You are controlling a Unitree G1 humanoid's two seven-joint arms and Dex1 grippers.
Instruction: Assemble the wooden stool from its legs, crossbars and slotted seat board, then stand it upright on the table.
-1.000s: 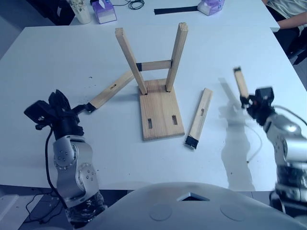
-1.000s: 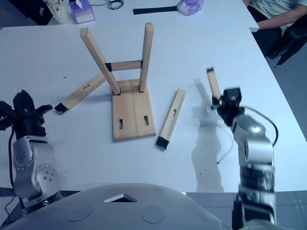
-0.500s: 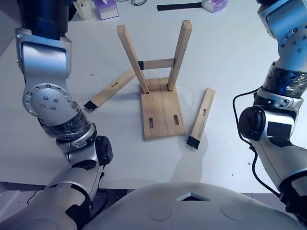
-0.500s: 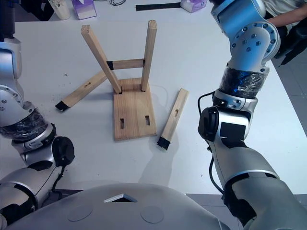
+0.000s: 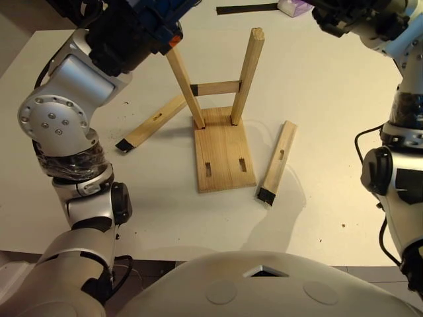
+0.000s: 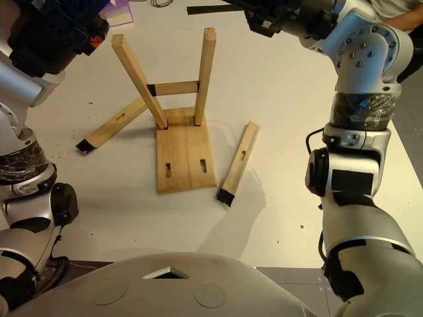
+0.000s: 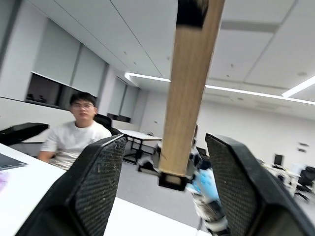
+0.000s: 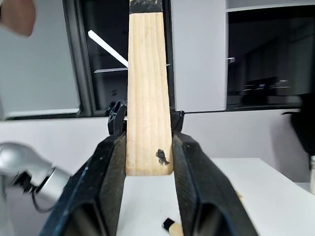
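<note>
Item: held crossbar (image 8: pixel 147 88), short and black-tipped, long axis upright, clamped near its lower end by your right gripper (image 8: pixel 147 147), whose fingers are closed in against its two sides. Location: that gripper sits at the top edge of the head view, right of centre, raised well above the table (image 5: pixel 330 99). Item: left gripper (image 7: pixel 166 142), at the upper left of the head view and equally high; its fingers (image 7: pixel 98 187) stand wide apart and touch nothing. A black-tipped stick shows in the gap beyond them, clear of both; you can probably take it for that same crossbar seen from across. Item: seat board (image 5: pixel 221 155), flat at centre frame, with two standing legs (image 5: pixel 185 82) in its far slots, joined by a fitted crossbar (image 5: pixel 215 88); its two near slots (image 5: pixel 207 170) are open. Item: right loose leg (image 5: pixel 277 160), lying just right of the board, long axis running top to bottom of the frame with a slight lean, mortise up, black end toward the bottom edge. Item: left loose leg (image 5: pixel 153 123), lying diagonally at left, its upper end close to the board. Key relation: both loose legs lie flat on the table well below the held crossbar. The right one is nearer your loaded arm, so the crossbar's tip likely has to come down and turn to meet that mortise.
</note>
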